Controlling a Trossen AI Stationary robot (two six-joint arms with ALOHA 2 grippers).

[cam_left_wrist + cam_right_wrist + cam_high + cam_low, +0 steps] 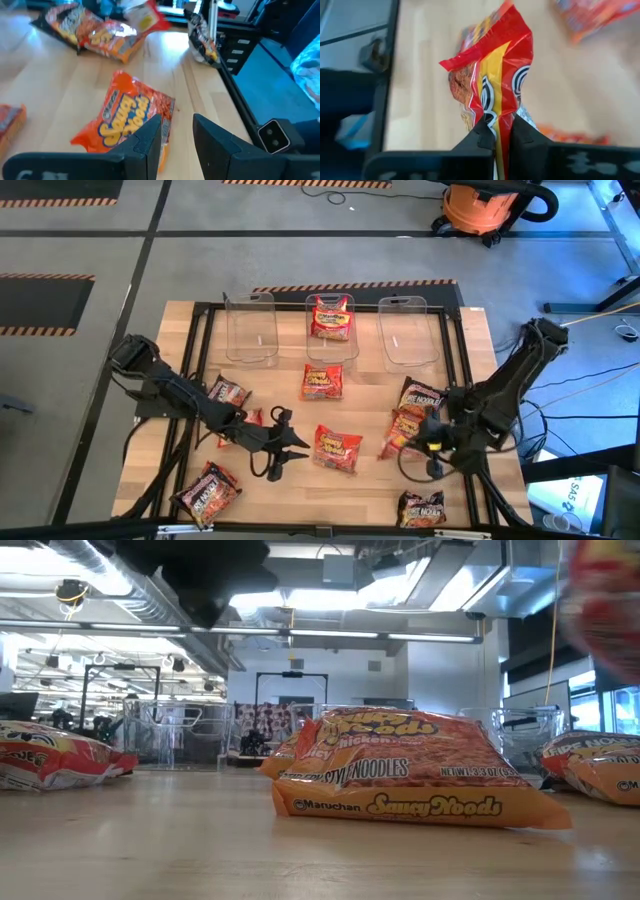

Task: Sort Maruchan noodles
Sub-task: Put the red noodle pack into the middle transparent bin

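right gripper (496,131) pinching red noodle packet (492,75) by its edge, lower right of high view | left gripper (177,130) narrowly parted beside orange packet (127,117), lower centre | risk: thin edge grip slips, packet drops

Floor (120,230): grey concrete, marked with orange-and-black hazard tape strips (48,202) in several places around the work area. Table (170,360): light wooden top, bounded by a black metal frame (460,370). An orange shop vacuum (485,205) stands on the floor beyond the table's far edge, with a black hose attached. Cables (600,385) trail across the floor on the right side. In the low view, the ceiling carries long fluorescent light strips (300,635) and exposed ductwork (100,575); a dark metal frame stands in front of the far white wall.
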